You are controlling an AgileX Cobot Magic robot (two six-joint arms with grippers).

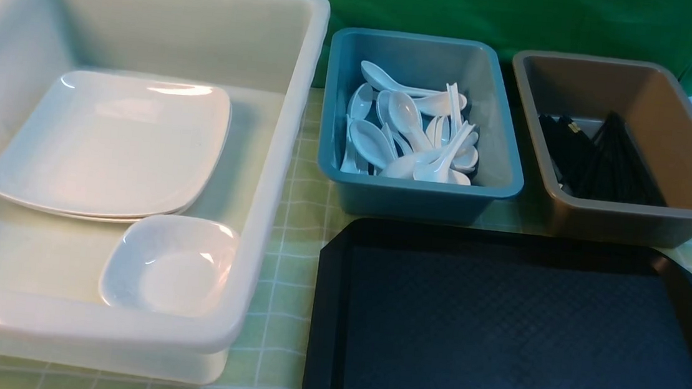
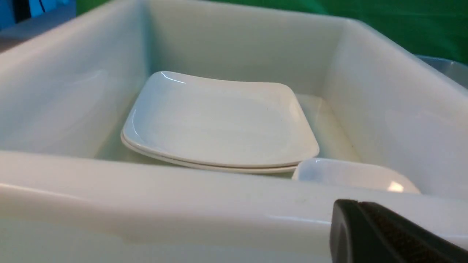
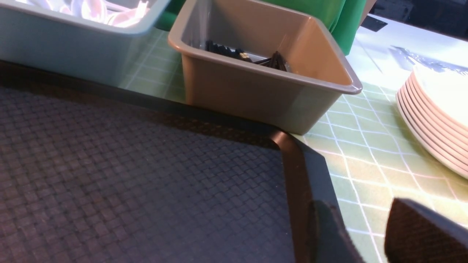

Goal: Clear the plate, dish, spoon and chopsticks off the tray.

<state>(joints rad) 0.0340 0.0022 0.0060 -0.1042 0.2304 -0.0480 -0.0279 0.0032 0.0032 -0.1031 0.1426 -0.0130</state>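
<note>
The black tray (image 1: 515, 341) lies at the front right with nothing on it. Two large white plates (image 1: 112, 143) are stacked inside the white tub (image 1: 279, 170), with a small white dish (image 1: 171, 264) beside them. Several white spoons (image 1: 411, 131) fill the blue tub (image 1: 498, 170). Black chopsticks (image 1: 602, 160) lie in the brown tub (image 1: 687, 162). My left gripper (image 2: 353, 219) is shut and empty, low outside the white tub's near wall. My right gripper (image 3: 360, 219) is open over the tray's (image 3: 128, 175) right rim, with only tablecloth between its fingers.
A stack of several white plates (image 3: 435, 120) stands on the green checked tablecloth (image 3: 365, 146) to the right of the tray. The three tubs sit close together behind and left of the tray. A green curtain (image 1: 462, 10) closes off the back.
</note>
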